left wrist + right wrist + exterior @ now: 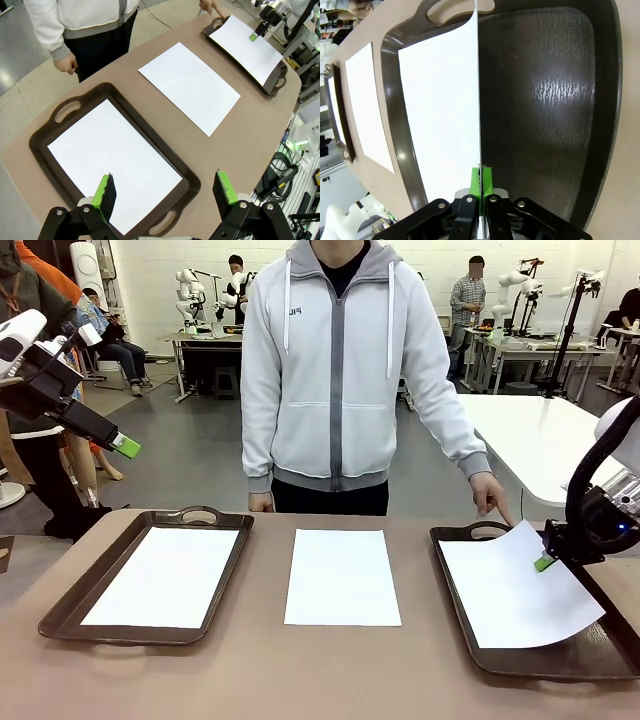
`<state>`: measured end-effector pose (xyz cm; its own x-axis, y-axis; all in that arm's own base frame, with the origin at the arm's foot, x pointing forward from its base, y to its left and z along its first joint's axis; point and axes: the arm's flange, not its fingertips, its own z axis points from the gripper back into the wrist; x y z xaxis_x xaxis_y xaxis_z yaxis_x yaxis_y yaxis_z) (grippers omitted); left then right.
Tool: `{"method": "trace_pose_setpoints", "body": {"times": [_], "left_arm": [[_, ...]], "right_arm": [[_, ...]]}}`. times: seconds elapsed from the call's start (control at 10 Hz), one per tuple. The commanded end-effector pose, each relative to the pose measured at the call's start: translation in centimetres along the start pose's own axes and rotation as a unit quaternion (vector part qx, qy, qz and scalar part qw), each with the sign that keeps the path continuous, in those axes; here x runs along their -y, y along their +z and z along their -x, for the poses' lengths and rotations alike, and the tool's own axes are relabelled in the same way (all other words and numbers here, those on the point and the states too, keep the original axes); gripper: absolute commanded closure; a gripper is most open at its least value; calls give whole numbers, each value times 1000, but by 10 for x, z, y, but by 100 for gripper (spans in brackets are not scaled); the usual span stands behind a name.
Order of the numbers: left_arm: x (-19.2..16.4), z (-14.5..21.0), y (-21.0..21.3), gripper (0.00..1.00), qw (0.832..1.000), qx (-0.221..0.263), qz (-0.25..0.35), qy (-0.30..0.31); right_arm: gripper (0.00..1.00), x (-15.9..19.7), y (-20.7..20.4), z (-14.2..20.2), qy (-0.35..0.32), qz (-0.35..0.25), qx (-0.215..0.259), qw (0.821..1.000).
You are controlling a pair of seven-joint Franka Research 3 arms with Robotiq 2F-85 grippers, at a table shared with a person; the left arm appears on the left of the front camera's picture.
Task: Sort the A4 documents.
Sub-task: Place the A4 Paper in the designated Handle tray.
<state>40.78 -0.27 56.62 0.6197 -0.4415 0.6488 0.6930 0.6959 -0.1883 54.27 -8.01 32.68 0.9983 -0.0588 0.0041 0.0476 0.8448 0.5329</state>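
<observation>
1. Spanning the whole foreground: bench (250, 670), tan, carrying everything listed below.
2. Person, far side, grey zip top; one hand (490, 492) points down at the far handle of the right tray.
3. Left tray (60, 608) and right tray (447, 585), dark brown, matching, at opposite ends of the bench.
4. A4 documents, three, white, blank:
   - left sheet (165, 575), flat in the left tray;
   - middle sheet (342, 577), flat on the bare bench between the trays;
   - held sheet (505, 590), partly resting in the right tray, its right edge lifted and curling.
5. Right pincer (545, 562): clamped tight on the lifted edge of the held sheet.
6. Left pincer (165, 189): raised above the left tray, fingers spread wide, carrying nothing.
7. Hazards, judged:
   - thin paper pinched at one edge may slip out;
   - it may crease or tear if pulled while its low side drags on the tray floor;
   - a quick swing could fold it;
   - the pointing finger is near the sheet's far corner and could catch it.
</observation>
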Motion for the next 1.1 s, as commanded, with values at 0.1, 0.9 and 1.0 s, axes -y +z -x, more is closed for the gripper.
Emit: {"method": "trace_pose_setpoints", "body": {"times": [0.1,0.9,1.0], "left_arm": [[0,1,0,0,1000,0,-3,-2],[0,1,0,0,1000,0,-3,-2],[0,1,0,0,1000,0,-3,-2]], "right_arm": [[95,-2,3,-3,-6,16,-12,1000],[27,-1,26,18,-41,103,33,993],[15,-1,28,21,-42,106,39,993]]}}
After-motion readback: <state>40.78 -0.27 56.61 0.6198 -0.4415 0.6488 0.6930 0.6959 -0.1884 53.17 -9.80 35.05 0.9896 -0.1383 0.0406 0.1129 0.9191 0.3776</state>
